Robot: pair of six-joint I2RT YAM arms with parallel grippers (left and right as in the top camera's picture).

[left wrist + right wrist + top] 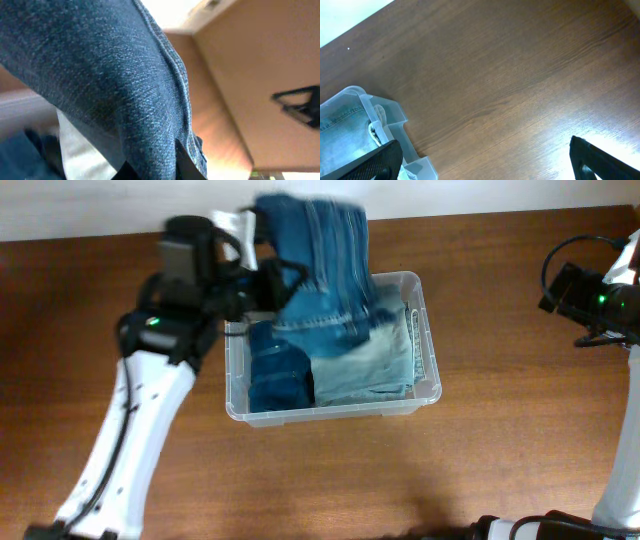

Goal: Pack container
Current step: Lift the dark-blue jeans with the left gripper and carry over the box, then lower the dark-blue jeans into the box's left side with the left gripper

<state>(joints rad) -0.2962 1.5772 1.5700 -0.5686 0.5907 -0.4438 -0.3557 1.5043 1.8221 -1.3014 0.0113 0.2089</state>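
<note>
Denim part-fills the clear rectangular plastic container at the centre of the brown wooden table: dark blue folded denim and light blue folded denim lie inside. The left gripper clamps a mid-blue denim garment above the container's 11 o'clock corner, not yet released. The right gripper, at 3 o'clock, stands open and empty.

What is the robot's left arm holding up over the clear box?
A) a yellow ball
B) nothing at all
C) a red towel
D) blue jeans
D: the left gripper is shut on a pair of blue jeans, and they hang over the back of the container.
</note>
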